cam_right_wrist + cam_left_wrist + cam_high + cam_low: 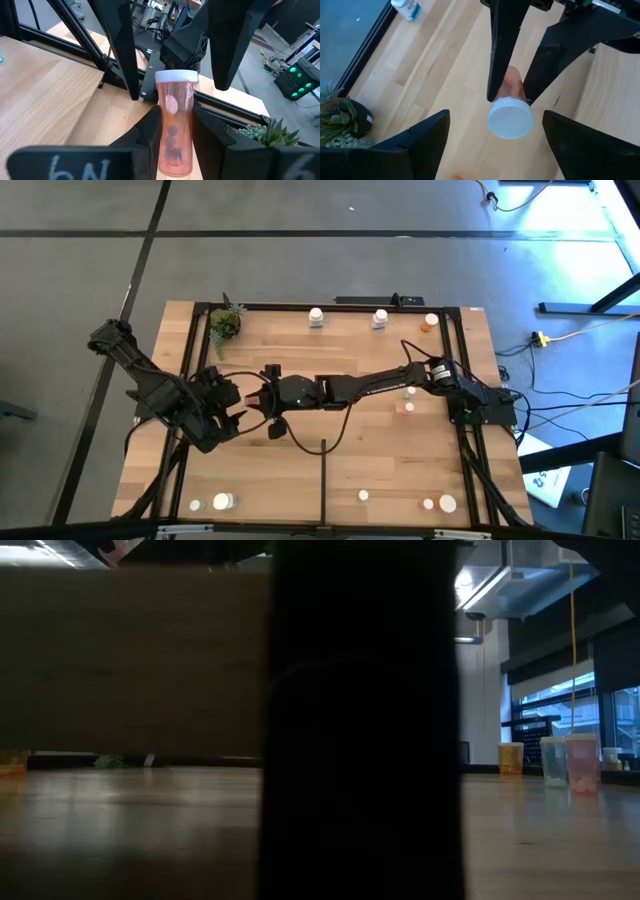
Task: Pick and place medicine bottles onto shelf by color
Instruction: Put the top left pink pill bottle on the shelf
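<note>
Handover, mid-air above the table: right gripper point(175, 135) clamps the orange bottle point(175, 125); left gripper point(492, 145) spread wide around its cap. Next, we judge, left closes, probably before right releases.

Low view's middle behind dark post point(365, 720)

Setting: robotics lab or workshop. Evidence: light-wood surface point(300, 350) framed by black metal bars stands on a bare grey floor point(300, 260) marked with dark lines. Loose cables and a yellow plug point(541, 338) lie right of frame. Low view: exposed ceiling ducting point(520, 585) upper right, large windows point(600, 710) at right edge.
</note>
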Robot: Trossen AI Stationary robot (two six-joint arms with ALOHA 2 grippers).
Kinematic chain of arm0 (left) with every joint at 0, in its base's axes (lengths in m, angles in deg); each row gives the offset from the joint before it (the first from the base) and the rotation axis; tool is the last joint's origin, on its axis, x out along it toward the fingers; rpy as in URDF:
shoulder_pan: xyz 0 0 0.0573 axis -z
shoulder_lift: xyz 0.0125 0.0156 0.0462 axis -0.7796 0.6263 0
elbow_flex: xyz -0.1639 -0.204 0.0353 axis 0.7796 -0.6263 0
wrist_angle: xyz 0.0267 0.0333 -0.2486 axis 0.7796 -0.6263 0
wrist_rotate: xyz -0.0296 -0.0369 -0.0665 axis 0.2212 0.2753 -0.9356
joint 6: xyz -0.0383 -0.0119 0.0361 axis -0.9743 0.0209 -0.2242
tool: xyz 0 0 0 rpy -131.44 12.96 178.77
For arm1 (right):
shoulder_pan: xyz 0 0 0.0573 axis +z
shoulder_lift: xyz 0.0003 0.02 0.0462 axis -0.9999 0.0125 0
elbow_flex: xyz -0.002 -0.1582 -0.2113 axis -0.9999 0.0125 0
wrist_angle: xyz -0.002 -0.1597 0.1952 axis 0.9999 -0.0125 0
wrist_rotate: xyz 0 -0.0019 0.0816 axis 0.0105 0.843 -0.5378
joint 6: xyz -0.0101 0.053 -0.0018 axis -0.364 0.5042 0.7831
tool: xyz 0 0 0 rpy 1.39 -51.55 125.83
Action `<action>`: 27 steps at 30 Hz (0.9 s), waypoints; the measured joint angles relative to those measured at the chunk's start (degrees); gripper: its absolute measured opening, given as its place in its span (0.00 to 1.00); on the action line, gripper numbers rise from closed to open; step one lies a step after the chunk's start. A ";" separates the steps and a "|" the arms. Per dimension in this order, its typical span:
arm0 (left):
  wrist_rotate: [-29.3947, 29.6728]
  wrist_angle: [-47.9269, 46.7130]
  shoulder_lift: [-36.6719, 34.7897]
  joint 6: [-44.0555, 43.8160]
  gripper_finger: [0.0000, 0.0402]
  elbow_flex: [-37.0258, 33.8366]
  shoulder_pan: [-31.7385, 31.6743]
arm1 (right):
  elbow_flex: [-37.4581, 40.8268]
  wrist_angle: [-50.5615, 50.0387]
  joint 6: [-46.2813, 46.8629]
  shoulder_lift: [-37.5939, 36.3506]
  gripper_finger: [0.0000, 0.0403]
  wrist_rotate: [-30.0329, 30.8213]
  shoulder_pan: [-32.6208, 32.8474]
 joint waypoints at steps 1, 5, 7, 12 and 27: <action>0.00 -0.02 0.01 0.01 0.77 0.00 0.00 | 0.00 0.03 0.00 0.00 0.23 0.00 0.00; 0.22 -0.04 0.02 0.07 0.71 0.00 -0.04 | -0.02 0.02 0.00 0.00 0.23 0.02 0.00; 0.22 -0.05 0.02 0.04 0.69 0.00 -0.04 | -0.02 0.02 0.00 0.00 0.23 0.02 0.00; 0.24 -0.05 0.02 0.09 0.64 0.00 -0.04 | -0.02 0.01 0.02 0.00 0.23 0.02 0.00; 0.24 -0.01 0.02 0.04 0.53 0.00 -0.04 | -0.02 -0.02 0.02 0.00 0.23 0.02 0.00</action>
